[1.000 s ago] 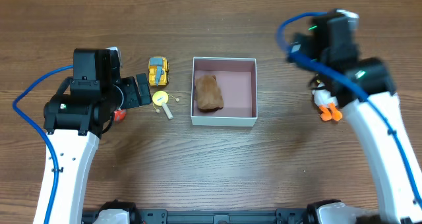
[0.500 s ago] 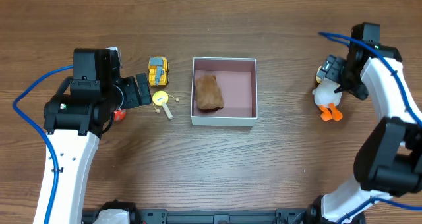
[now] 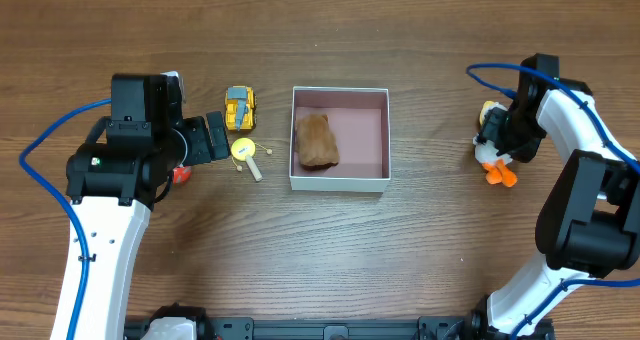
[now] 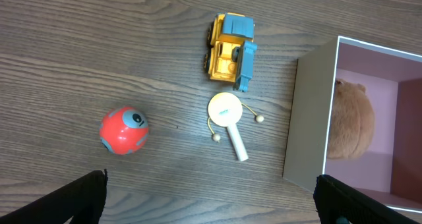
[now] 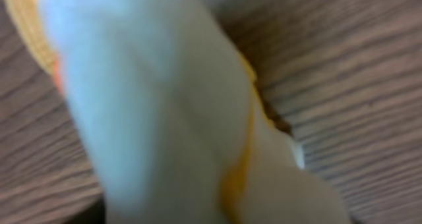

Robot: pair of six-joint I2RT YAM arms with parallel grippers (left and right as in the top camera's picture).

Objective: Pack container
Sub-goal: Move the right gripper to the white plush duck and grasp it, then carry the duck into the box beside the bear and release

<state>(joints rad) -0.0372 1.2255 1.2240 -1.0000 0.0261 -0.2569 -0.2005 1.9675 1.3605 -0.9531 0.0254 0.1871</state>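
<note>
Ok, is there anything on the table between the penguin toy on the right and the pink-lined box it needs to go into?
Nothing visible. Only bare table lies between the penguin toy and the right wall of the container. Inside, the brown plush fills the left half, leaving the right half free.

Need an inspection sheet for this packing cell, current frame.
Surface: dark wood-grain table.
Job's things: square white-walled cardboard box with pink inside, holding a brown plush toy on its left side.
Clutter: yellow-and-blue toy truck, cream rattle drum and red ball toy left of the box; white penguin toy with orange feet to its right.
Grippers: left gripper open, empty; right gripper at the penguin, jaws hidden.
Cables: blue cable loops on both arms.
Surroundings: nothing seen.
</note>
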